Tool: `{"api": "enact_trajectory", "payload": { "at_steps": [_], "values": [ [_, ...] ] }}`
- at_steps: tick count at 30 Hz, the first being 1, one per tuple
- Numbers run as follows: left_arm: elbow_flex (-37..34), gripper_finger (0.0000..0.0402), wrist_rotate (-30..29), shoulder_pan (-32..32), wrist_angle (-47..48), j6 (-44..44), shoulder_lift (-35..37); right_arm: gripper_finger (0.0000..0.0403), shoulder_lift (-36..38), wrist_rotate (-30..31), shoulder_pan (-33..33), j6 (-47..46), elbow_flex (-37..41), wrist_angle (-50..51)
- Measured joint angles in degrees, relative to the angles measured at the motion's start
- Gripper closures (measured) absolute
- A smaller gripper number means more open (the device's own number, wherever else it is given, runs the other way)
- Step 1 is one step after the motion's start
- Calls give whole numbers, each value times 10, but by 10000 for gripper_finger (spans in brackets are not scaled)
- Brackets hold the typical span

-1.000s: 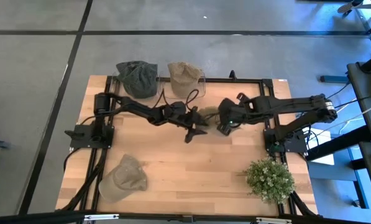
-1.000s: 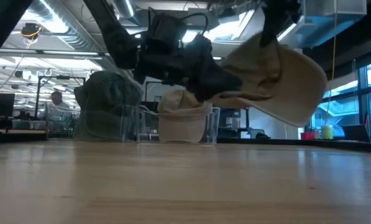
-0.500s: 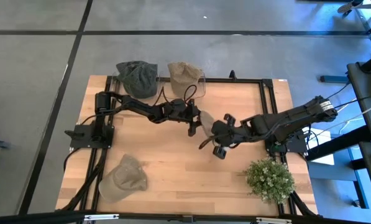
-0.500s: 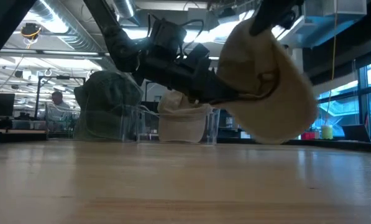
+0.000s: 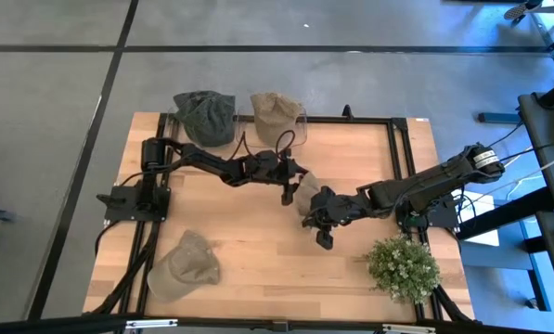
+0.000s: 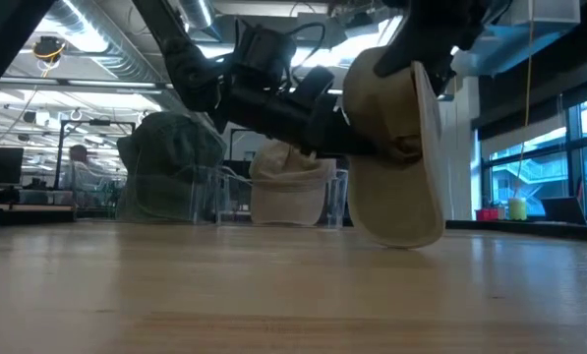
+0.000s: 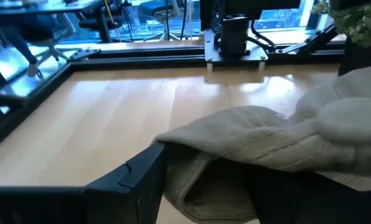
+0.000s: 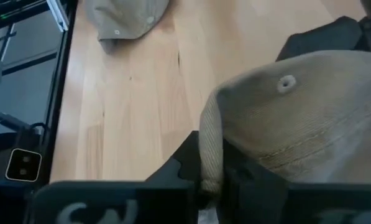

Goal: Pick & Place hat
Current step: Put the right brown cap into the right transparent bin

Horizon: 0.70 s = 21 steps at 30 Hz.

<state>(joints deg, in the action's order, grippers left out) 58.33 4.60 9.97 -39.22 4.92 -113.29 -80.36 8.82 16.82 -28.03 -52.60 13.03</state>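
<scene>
A beige cap (image 5: 304, 195) sits mid-table between both grippers. In the low view the cap (image 6: 396, 147) stands on edge with its brim (image 6: 411, 221) hanging down close to the tabletop; whether it touches, I cannot tell. My left gripper (image 5: 293, 188) reaches it from the table's left and is part open around it. My right gripper (image 5: 318, 221) comes from the right and is shut on it. The right wrist view shows the crown (image 8: 297, 118) with an eyelet. My left gripper has a thick fold of the cap's cloth (image 7: 235, 155) between its part-open fingers, not yet gripped, one finger (image 7: 141, 180) showing and the other hidden under the cloth. It comes level from the table's left (image 6: 357, 143). My right gripper pinches the cap's rim edge (image 8: 210, 143) between its two fingers (image 8: 188, 158). In the low view it comes from above (image 6: 426, 39), and the cap hangs upright below it.
Two clear stands at the far edge carry a dark green cap (image 5: 205, 116) and a beige cap (image 5: 277, 113). Another beige cap (image 5: 188, 264) lies near the near left corner. A potted plant (image 5: 404, 267) stands at the near right, close to the right arm.
My right gripper has swung from beside the left gripper toward the near edge and down, carrying its side of the cap. The cap has tipped from brim pointing right to hanging on edge, brim down near the table. My left gripper has stayed almost in place.
</scene>
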Motion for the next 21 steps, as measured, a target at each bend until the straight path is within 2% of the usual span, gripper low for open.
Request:
{"api": "enact_trajectory", "payload": {
  "at_steps": [8,15,21],
  "values": [
    [0,206,1,-7,5,83,12,392,-1,-31,0,-1,0,4],
    [0,204,1,-9,-6,84,19,362,-2,-36,0,2,2,10],
    [0,207,-2,-10,-13,83,19,355,-2,-36,0,31,2,8]
  ]
}}
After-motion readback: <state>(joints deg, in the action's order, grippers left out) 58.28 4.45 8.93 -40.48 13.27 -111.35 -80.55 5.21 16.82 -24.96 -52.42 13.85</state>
